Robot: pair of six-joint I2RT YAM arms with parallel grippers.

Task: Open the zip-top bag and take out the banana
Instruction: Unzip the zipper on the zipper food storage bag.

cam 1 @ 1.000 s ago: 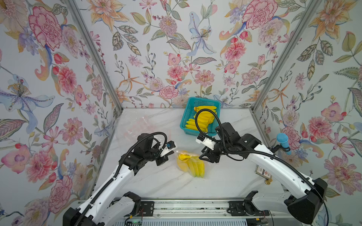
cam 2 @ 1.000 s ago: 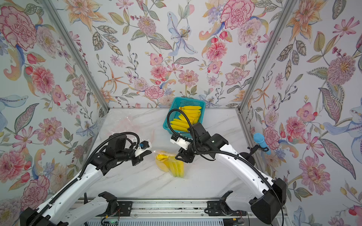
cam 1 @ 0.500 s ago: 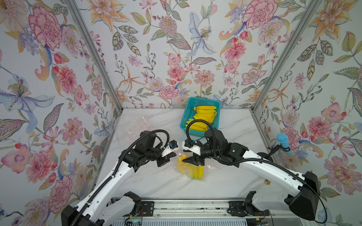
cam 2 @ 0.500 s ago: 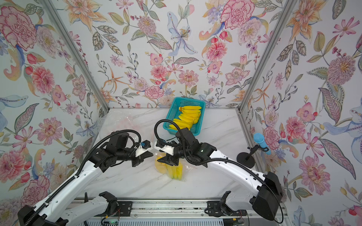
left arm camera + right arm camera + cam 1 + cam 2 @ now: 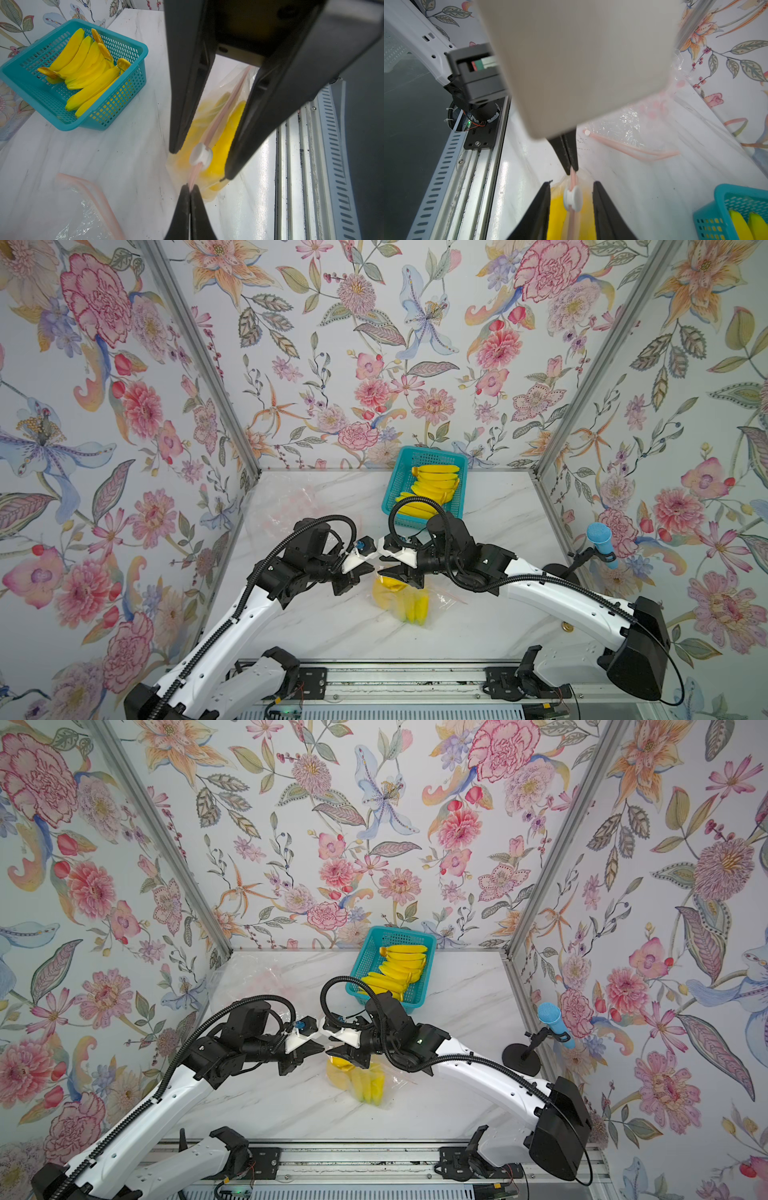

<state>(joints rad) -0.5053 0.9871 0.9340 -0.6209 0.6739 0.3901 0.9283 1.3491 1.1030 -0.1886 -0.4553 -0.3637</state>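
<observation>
— What are the two grippers doing?

— The left gripper (image 5: 190, 188) has its jaws pressed together on the pink zip strip (image 5: 220, 116), pinching one end of the zip-top bag (image 5: 405, 601). The right gripper (image 5: 572, 182) faces it with its jaws spread. One jaw stands on each side of the single white slider (image 5: 573, 198), with a gap on both sides.

— And the banana?

— The banana (image 5: 226, 133) is inside the bag, yellow behind the clear plastic. The yellow shapes overlap, so I can't count them. The bag hangs from the left gripper over the marble table (image 5: 332, 626) between the two arms, zip edge uppermost.

— What else is there?

— One teal basket (image 5: 87, 125) stands towards the back wall. It holds a row of overlapping bananas (image 5: 87, 68), about half a dozen, though I can't tell the exact count. At the back left lies a heap of clear empty bags (image 5: 286, 506), and one of them shows a pink strip. One blue microphone (image 5: 599, 536) stands on a black stand (image 5: 557, 572) by the right wall.
</observation>
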